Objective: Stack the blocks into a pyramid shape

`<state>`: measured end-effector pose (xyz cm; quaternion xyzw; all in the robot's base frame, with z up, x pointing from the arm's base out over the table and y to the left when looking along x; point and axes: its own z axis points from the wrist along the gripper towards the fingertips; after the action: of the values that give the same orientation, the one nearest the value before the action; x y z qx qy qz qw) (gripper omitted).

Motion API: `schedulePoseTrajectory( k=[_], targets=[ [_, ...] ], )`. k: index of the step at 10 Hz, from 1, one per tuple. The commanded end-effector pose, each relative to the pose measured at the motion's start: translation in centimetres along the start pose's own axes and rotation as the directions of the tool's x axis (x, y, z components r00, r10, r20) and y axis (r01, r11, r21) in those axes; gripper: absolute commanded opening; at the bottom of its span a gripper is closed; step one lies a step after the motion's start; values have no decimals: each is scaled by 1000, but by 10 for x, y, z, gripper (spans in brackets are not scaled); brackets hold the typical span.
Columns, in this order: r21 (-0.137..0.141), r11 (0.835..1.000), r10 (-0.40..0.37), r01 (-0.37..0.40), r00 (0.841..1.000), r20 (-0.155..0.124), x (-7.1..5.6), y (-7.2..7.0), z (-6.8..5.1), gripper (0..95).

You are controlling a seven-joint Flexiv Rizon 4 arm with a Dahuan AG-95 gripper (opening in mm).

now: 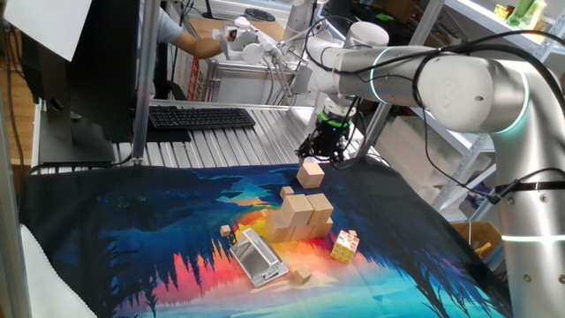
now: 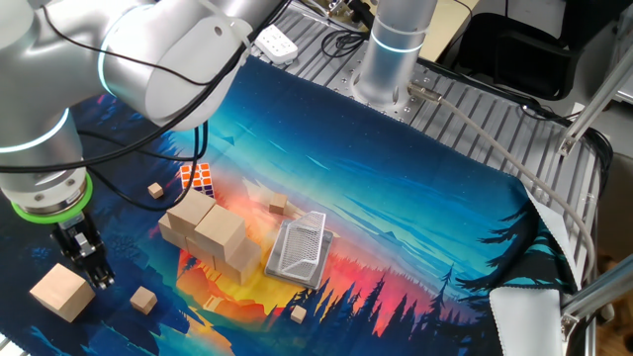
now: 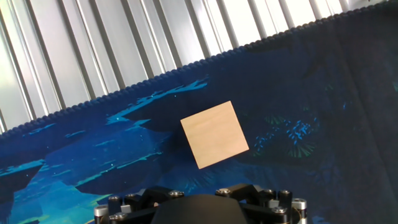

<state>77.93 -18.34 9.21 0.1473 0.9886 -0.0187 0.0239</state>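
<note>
The room is evenly and brightly lit, and all three views are mostly sharp. White glare sits on the robot arm and streaks along the ridged metal table in the hand view. A soft dark shadow lies beside the wooden block on the cloth. The background behind the table looks slightly soft.
</note>
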Motion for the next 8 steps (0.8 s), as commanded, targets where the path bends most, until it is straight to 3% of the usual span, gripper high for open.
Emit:
schedulePoseTrajectory(
  k=[1,8],
  targets=[
    [1,1000,0,0,1000,0,1,0,-1,950],
    [5,1000,16,-16,1000,3,1,0,1,950]
  ],
)
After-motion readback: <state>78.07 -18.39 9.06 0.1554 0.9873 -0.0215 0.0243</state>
